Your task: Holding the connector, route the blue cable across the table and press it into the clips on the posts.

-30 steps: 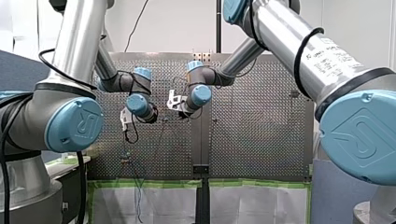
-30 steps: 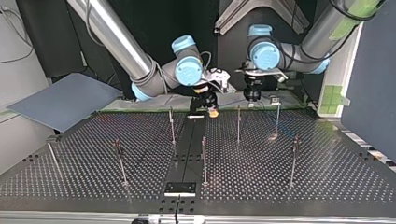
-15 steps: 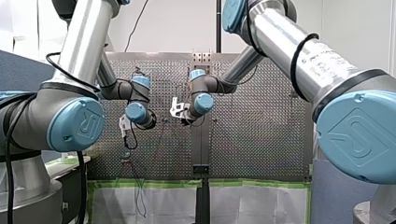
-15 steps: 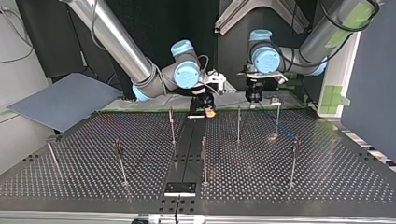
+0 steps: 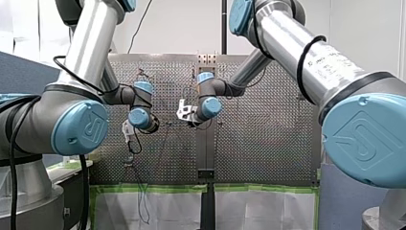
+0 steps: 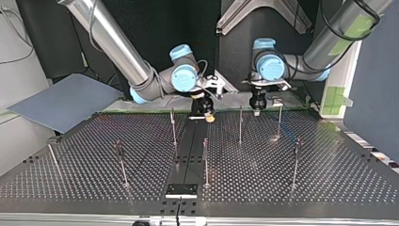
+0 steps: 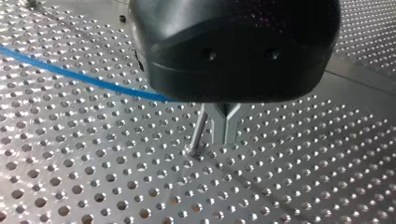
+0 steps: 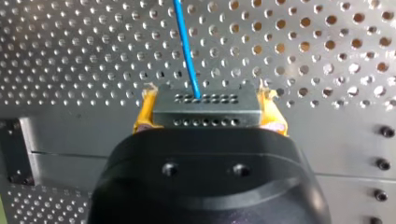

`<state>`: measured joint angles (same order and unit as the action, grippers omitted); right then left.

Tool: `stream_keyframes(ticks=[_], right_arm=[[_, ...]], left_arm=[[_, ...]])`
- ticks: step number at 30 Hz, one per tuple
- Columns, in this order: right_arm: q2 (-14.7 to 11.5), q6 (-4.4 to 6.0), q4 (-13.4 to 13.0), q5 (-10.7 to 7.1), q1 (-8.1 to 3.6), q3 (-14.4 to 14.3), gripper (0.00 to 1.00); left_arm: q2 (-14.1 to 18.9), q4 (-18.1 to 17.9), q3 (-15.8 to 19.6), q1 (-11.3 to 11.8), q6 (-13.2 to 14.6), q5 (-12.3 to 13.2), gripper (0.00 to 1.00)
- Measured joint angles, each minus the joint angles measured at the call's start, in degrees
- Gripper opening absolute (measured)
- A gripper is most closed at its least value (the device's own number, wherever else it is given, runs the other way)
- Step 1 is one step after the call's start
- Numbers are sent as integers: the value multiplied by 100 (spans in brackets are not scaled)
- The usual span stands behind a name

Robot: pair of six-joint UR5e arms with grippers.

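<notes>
My right gripper (image 8: 205, 114) is shut on a grey connector (image 8: 205, 103), with a yellow pad on each side of it. The blue cable (image 8: 187, 51) leaves the connector and runs ahead over the perforated table (image 8: 327, 56). In the top view this gripper (image 6: 206, 114) hovers low at the far middle. My left gripper (image 6: 256, 104) hangs to its right in that view. Its metal fingers (image 7: 224, 128) are shut just above the table. The blue cable (image 7: 79, 77) runs in from the side and ends at them. Thin clip posts (image 6: 240, 125) (image 6: 280, 120) stand close by.
More posts (image 6: 173, 127) (image 6: 205, 162) (image 6: 296, 162) (image 6: 121, 162) stand across the table. A blue-grey panel (image 6: 66, 101) leans at the top view's left. A black plate (image 6: 181, 189) sits at the near middle edge. The big elbows of both arms fill the front view's sides (image 5: 76, 127) (image 5: 368, 139).
In the top view my right gripper has drifted a little left with the connector. My left gripper has edged right and lower, so the two stand further apart.
</notes>
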<state>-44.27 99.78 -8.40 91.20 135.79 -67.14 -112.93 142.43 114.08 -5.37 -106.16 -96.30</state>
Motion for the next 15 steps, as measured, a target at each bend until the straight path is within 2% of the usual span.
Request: stream_keyframes(ticks=[8,15], right_arm=[[0,0,-13,-47,-96,7,0],[0,3,-3,-87,-180,117,0]], left_arm=[[-83,-100,-133,96,-76,186,0],[-251,-88,-441,155,-245,296,0]])
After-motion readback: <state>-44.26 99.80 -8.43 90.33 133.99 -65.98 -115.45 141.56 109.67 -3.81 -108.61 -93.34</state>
